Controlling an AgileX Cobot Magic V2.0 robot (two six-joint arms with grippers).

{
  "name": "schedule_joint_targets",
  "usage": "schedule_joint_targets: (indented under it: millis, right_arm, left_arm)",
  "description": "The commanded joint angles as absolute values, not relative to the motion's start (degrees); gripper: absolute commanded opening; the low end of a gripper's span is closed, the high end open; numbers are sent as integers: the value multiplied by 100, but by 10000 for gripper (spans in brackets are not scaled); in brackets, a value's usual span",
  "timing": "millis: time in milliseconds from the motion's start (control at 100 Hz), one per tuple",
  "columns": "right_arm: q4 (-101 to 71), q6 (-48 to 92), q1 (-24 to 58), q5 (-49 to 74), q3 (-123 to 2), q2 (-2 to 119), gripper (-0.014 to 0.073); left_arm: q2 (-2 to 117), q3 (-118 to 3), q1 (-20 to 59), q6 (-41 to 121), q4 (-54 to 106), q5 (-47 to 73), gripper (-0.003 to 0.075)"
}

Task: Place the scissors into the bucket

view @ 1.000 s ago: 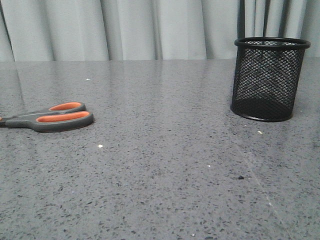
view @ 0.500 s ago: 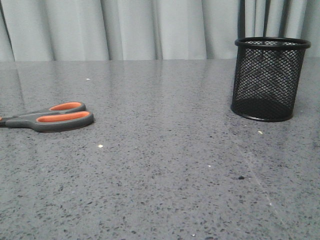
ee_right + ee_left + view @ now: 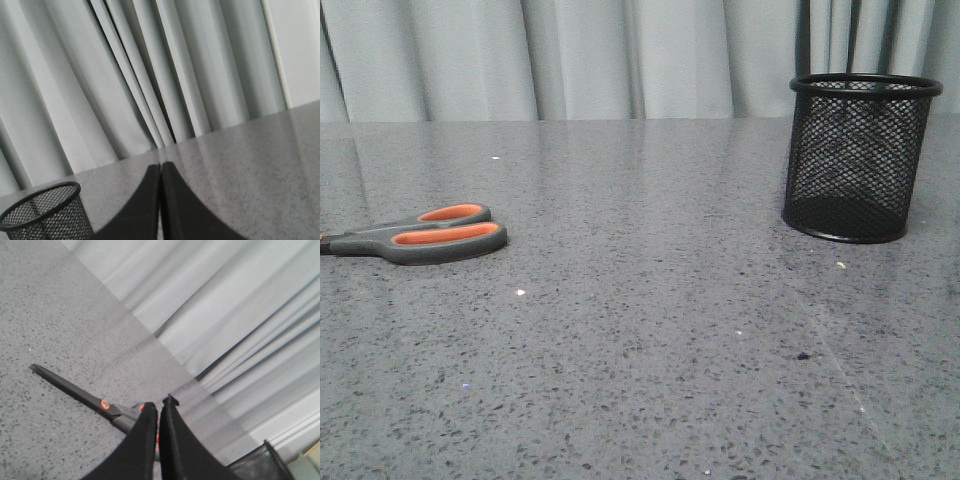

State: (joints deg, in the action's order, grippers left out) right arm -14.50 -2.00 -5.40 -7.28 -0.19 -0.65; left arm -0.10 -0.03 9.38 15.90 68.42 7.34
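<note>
left gripper (image 3: 158, 407), black tapered fingers (image 3: 140, 445), matte

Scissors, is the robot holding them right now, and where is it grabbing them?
No, nothing is held. The scissors lie flat on the table. The left end effector and right end effector are both shut on nothing, above the table.

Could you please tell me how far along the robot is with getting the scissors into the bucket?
Nothing looks done yet. The scissors lie flat on the table's left side, far from the upright mesh bucket at back right, which looks empty. Nothing is in hand: the left end effector and right end effector are both shut on nothing, above the table. Grasping, carrying and dropping remain.
</note>
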Motion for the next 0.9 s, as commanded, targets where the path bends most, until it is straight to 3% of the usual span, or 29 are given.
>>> schedule_joint_targets:
  millis: [0,180,350,420,510,570,640,800,890]
  right_arm:
    - [-1499,-175,-569,-597,-491,-167,-45]
    - [-1200,-55,-569,1503,-1636,394,-45]
    - [-1200,775,-471,2597,-2510,1039,-45]
    - [-1200,805,-329,2815,-2773,1106,-44]
    - [-1200,805,-174,3272,-3155,1208,-27]
    - [-1158,805,-88,3505,-3359,1250,29]
    - [-1131,810,-33,3666,-3515,1270,140]
    - [-1118,810,-22,3681,-3614,1270,445]
    - [-1108,810,-22,3671,-3614,1270,490]
  left_arm:
    - [-166,-121,924,1726,7035,635,-20]
    - [222,-1145,934,3104,6088,1474,-19]
    - [1491,-2204,934,4042,4937,2536,-5]
    - [2129,-2646,934,4682,4730,2945,55]
    - [2918,-3237,934,5325,4610,3461,190]
    - [3475,-3655,934,5449,4492,3761,281]
    - [4035,-4122,946,5504,4241,4055,336]
    - [5273,-5325,1240,5504,2919,5084,337]
    - [5963,-5922,1545,5504,2039,5568,338]
